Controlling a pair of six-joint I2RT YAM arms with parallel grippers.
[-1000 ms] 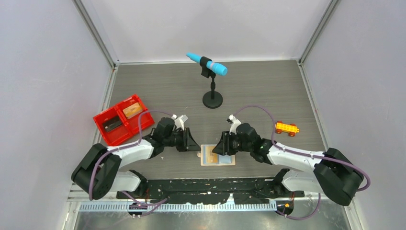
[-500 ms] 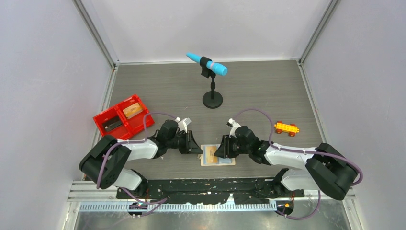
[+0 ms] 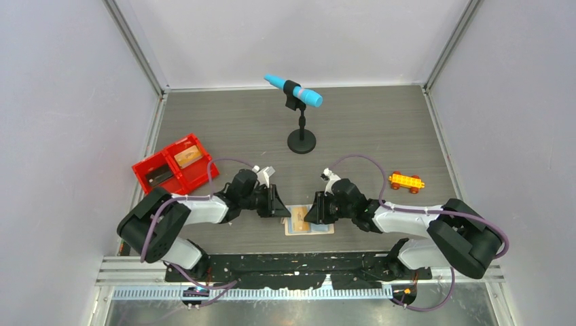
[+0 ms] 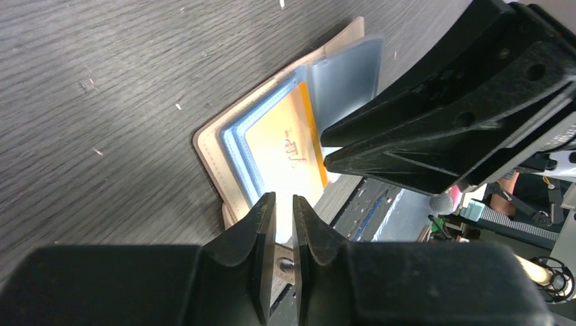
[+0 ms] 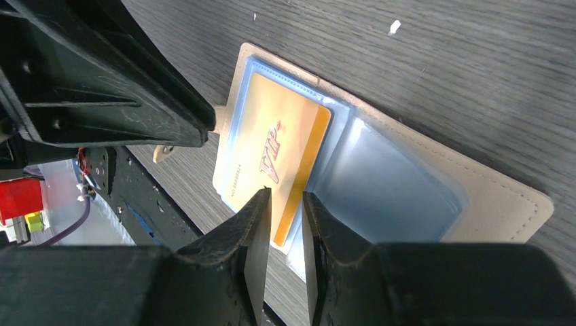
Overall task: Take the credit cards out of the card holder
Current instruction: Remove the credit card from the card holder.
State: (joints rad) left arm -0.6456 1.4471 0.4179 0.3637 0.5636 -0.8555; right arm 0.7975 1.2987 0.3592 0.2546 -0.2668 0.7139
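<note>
The tan card holder (image 3: 326,230) lies open on the table between my two grippers, blue-grey sleeves up (image 5: 502,197). A tan-orange credit card (image 5: 272,149) lies flat on its left half (image 4: 285,149), reaching past the sleeve's near edge. My left gripper (image 4: 284,198) is at the holder's (image 4: 207,146) left edge (image 3: 282,211). Its jaws stand almost together with the holder's snap tab beneath them. My right gripper (image 5: 286,195) hangs over the card's near orange edge (image 3: 309,216) with a narrow gap between its jaws. No dark card shows.
A red two-compartment tray (image 3: 151,182) holding small items sits at the left. A black stand with a blue microphone (image 3: 293,90) is at the back middle. An orange-yellow toy brick car (image 3: 406,180) sits to the right. Grey walls enclose the table.
My left gripper has moved right to the holder's edge and narrowed its jaws above the tab. The right gripper has dropped slightly toward the card while its jaws narrowed.
</note>
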